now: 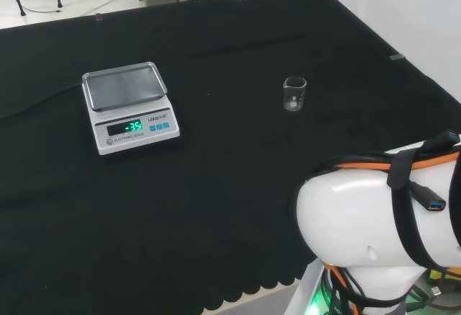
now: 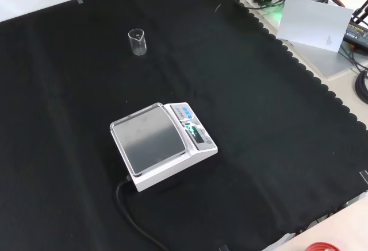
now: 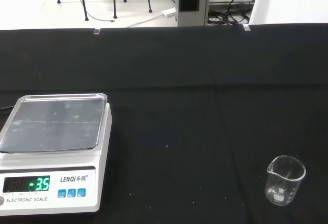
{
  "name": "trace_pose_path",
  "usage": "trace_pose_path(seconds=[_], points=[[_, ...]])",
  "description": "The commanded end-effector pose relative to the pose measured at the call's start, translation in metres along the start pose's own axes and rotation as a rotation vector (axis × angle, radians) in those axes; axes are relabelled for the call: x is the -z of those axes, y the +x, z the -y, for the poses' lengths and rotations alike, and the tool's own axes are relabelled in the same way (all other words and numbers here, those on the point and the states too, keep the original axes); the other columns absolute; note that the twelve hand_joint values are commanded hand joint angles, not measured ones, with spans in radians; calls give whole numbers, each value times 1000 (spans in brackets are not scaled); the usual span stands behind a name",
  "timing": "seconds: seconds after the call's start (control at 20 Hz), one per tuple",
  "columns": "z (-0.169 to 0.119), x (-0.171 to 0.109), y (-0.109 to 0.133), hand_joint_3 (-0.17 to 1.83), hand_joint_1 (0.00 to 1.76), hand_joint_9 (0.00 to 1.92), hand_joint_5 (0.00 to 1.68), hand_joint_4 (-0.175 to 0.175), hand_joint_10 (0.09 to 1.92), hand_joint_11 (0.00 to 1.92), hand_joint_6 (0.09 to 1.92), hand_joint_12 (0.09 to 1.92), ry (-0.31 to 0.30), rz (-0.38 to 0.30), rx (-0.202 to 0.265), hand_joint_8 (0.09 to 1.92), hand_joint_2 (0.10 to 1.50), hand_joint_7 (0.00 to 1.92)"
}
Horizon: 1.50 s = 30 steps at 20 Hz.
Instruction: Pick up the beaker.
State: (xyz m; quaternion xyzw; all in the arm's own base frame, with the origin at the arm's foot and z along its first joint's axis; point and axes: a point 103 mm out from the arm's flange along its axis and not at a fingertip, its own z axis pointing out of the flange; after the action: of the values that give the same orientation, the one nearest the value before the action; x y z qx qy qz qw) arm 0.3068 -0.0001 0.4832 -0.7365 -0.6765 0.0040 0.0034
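Small clear glass beaker [image 1: 294,94] is standing upright and empty on the black-clothed desk [image 1: 216,207], well apart from the electronic scale [image 1: 130,107]. Approach step is only beginning; hand state: cannot tell. Next move calls for reaching ahead to the beaker and closing around it.

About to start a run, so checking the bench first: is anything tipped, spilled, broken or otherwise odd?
Nothing stands out. The beaker stands upright on the black cloth, apart from the scale, and looks empty and whole. The scale sits flat with a bare pan and a lit display. No spill shows on the cloth.
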Motion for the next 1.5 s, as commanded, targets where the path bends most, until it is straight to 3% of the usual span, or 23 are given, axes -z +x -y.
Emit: trace_pose_path(seconds=[0.05, 0.65, 0.9, 1.15, 1.3, 1.5], points=[[-8, -6, -2, 605, 741, 408, 333, -29, 781, 17, 427, 1377, -8, 18, -2, 668, 694, 278], [-52, -57, -11, 533, 743, 414, 382, -34, 797, 0, 344, 1446, 38, 23, 27, 673, 733, 296], [-69, -80, -23, 531, 748, 421, 394, -36, 798, 0, 343, 1449, 77, -7, 18, 676, 736, 305], [-77, -94, -34, 530, 754, 428, 405, -39, 799, 0, 345, 1454, 84, 32, 6, 679, 740, 315], [-82, -103, -44, 529, 755, 430, 410, -41, 798, 0, 345, 1455, 93, 16, -6, 680, 741, 320], [-94, -115, -57, 529, 758, 436, 425, -45, 800, 7, 352, 1457, 72, 79, -23, 684, 744, 333]])
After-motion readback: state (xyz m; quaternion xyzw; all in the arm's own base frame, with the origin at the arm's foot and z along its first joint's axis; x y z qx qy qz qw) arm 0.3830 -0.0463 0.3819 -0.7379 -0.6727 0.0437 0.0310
